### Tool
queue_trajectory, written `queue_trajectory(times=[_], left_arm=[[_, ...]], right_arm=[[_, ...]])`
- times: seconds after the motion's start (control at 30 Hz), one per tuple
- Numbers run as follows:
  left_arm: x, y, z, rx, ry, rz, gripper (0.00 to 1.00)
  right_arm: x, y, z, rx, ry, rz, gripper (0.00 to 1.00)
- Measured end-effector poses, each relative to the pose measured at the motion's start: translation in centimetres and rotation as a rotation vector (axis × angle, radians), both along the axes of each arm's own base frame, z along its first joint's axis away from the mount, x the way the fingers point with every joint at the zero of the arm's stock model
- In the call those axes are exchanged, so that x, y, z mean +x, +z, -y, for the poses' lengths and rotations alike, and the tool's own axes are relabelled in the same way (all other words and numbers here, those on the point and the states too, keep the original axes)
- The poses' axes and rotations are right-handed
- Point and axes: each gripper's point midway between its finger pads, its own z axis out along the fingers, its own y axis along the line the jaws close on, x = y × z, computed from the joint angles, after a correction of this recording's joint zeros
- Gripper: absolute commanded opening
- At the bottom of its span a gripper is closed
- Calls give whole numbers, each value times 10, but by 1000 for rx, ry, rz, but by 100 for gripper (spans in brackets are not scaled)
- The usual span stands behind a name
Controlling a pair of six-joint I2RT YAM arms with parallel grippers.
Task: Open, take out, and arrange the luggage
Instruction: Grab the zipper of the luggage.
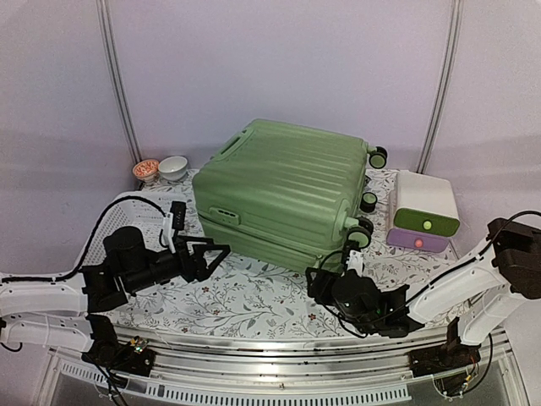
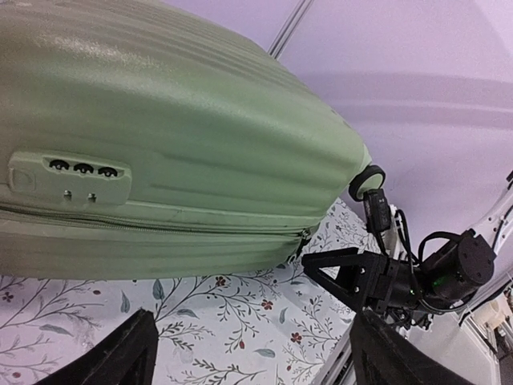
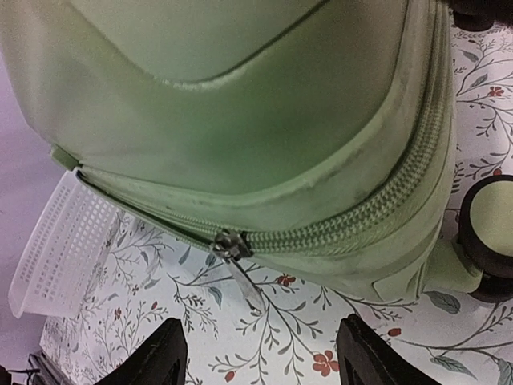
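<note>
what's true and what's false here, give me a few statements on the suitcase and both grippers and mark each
1. The luggage lies flat on the table, lid down. True.
2. The right gripper is clamped on the zipper pull. False: it is open, the pull untouched ahead of it.
3. The left gripper is open and empty. True.
4. The box sits on the luggage. False: it stands on the table beside it.

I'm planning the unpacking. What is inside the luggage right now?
The luggage lies lid down, its shell hiding the contents. A white perforated basket shows beside its seam; whether it pokes out from inside cannot be told.
</note>
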Motion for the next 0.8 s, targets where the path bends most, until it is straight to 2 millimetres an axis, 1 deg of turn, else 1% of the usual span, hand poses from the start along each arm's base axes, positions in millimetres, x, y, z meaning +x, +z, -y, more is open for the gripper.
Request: queue_trajectory(times=[0.1, 0.27, 0.43, 0.6, 0.63, 0.7, 0.73, 0.8], left_arm=[[-2, 2, -3, -10, 2, 12, 86], [-4, -2, -9, -2, 10, 26, 87], [-5, 0, -14, -5, 22, 46, 87], [-7, 8, -20, -17, 33, 81, 87], [-7, 10, -21, -21, 37, 89, 87], [-7, 14, -23, -25, 44, 100, 87], [-7, 14, -23, -24, 46, 103, 87], [-6, 14, -24, -21, 49, 106, 87]], right_arm=[[6, 3, -1, 12, -32, 34, 64], [15, 4, -15, 11, -61, 65, 61], [22, -2, -18, 12, -91, 66, 55], [28, -2, -15, 25, -112, 64, 34], [29, -2, -14, 24, -114, 65, 27], [30, -1, -13, 21, -118, 68, 10], [31, -1, -13, 17, -119, 71, 5], [32, 0, -12, 11, -114, 72, 3]])
